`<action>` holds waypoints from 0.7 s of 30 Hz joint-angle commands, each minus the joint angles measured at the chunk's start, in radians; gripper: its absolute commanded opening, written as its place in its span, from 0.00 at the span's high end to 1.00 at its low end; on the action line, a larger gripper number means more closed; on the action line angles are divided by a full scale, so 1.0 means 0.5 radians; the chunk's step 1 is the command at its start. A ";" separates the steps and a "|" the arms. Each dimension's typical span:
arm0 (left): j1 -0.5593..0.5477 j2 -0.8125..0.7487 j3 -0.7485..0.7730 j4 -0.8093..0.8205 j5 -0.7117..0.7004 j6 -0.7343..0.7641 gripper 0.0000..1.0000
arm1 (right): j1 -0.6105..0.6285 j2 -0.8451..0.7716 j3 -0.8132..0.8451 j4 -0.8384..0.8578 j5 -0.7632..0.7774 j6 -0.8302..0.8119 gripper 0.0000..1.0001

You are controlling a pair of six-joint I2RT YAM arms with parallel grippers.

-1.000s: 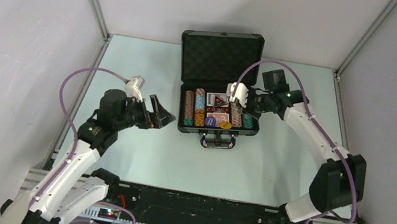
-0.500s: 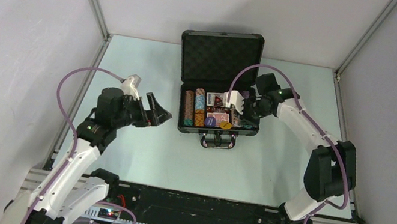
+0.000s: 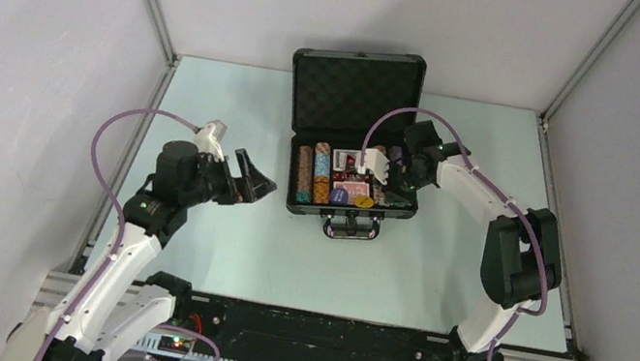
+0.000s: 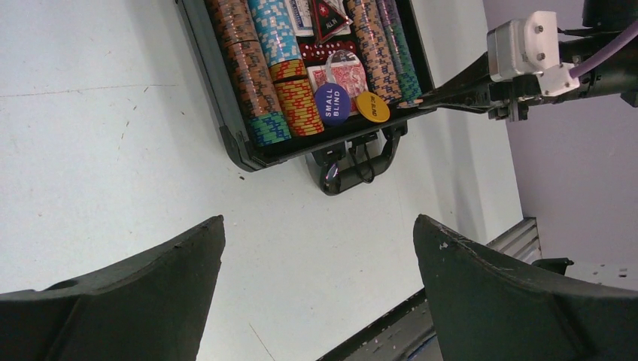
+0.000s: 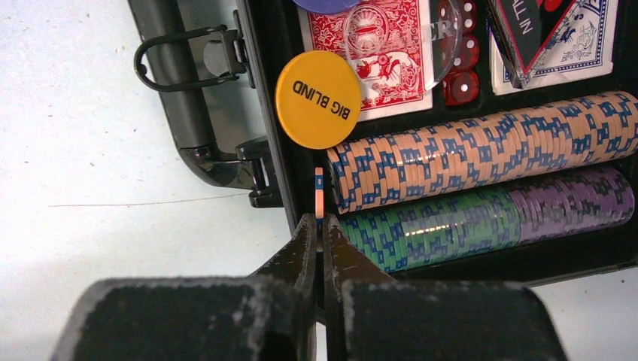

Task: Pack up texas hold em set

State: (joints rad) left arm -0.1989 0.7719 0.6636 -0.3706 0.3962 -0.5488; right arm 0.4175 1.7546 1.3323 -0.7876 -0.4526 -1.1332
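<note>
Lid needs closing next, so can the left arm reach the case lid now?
Probably: the left gripper hangs open beside the case, nothing between it and the upright lid.

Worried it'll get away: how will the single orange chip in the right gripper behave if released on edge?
Pinched on edge by the right gripper, the orange chip is a thin disc, so likely rolls or topples. Unbent in that grip, probably stiff.

Left fingers (image 4: 135, 301) wide apart, right fingers (image 5: 297, 256) together
</note>
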 commanded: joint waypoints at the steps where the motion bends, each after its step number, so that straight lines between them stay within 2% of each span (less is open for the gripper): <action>1: 0.024 -0.010 0.056 0.009 0.029 0.032 0.01 | 0.007 0.034 0.069 0.086 0.058 0.019 1.00; 11: 0.034 -0.002 0.054 0.011 0.029 0.022 0.01 | 0.028 0.062 -0.029 0.359 0.169 0.121 1.00; 21: 0.042 0.002 0.052 0.010 0.046 0.017 0.01 | 0.067 0.044 -0.140 0.511 0.320 0.091 1.00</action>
State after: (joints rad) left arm -0.1883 0.7723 0.6636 -0.3702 0.3969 -0.5488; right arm 0.4503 1.7821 1.2793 -0.6575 -0.3634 -1.0733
